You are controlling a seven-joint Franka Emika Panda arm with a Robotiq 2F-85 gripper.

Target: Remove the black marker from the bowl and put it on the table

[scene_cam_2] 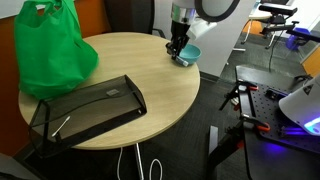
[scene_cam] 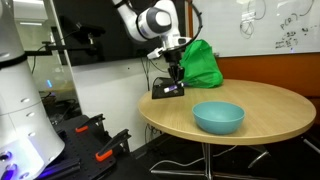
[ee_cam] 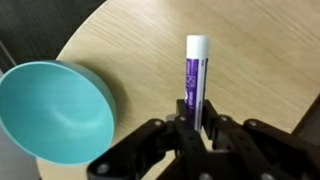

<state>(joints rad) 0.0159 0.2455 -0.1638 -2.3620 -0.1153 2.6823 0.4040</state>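
A round tan wooden table (scene_cam: 270,100) is seen in both exterior views, with a whiteboard (scene_cam: 270,28) on the wall behind it. A green bag (scene_cam: 202,62) and a flat black tray (scene_cam: 168,90) are set on the far part of the top in an exterior view; the same bag (scene_cam_2: 50,50) and tray (scene_cam_2: 90,105) are shown close to the camera in an exterior view. A light-blue bowl (scene_cam: 218,116) is placed near the table's edge, and nothing is seen inside it in the wrist view (ee_cam: 55,110).

The white arm (scene_cam: 150,22) is lowered over the table, and the claw (ee_cam: 195,128) is closed narrowly on the marker (ee_cam: 195,75). The marker is clamped between the fingers (ee_cam: 213,128), with its white end pointed away from the claw and a purple label shown along its body. It is held outside the bowl, just to the right of the rim, over bare wood. Its tip is not touching the table. In an exterior view the claw (scene_cam_2: 178,50) is seen just beside the bowl (scene_cam_2: 192,55).
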